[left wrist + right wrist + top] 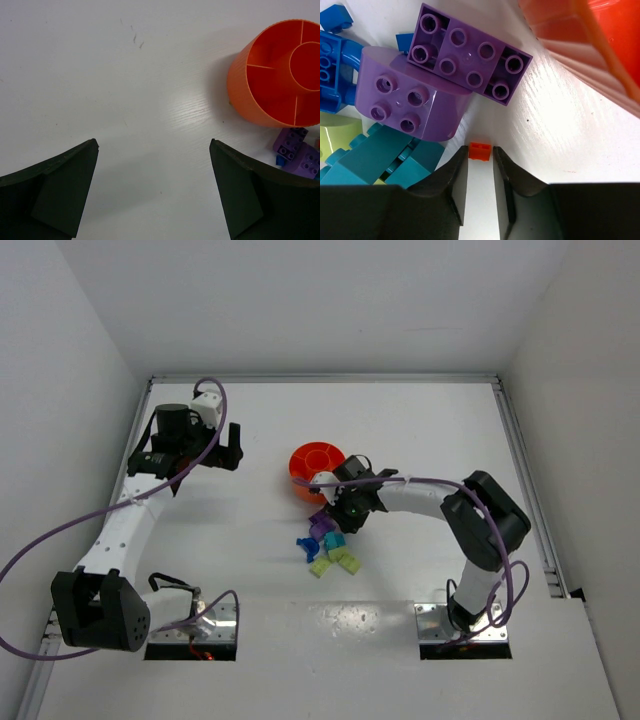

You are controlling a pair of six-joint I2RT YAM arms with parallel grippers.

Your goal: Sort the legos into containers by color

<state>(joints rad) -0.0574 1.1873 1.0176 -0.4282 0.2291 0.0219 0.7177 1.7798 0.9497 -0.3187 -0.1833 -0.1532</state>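
The round orange bowl with a centre well and divided sections stands mid-table; it also shows in the left wrist view and the right wrist view. My right gripper is closing on a small orange brick at its fingertips, just below the bowl and beside the pile. The pile holds two purple bricks, blue, teal and yellow-green bricks. My left gripper is open and empty over bare table, left of the bowl.
White walls close the table on the far, left and right sides. Purple cables loop from both arms. Purple bricks lie at the right edge of the left wrist view, just below the bowl.
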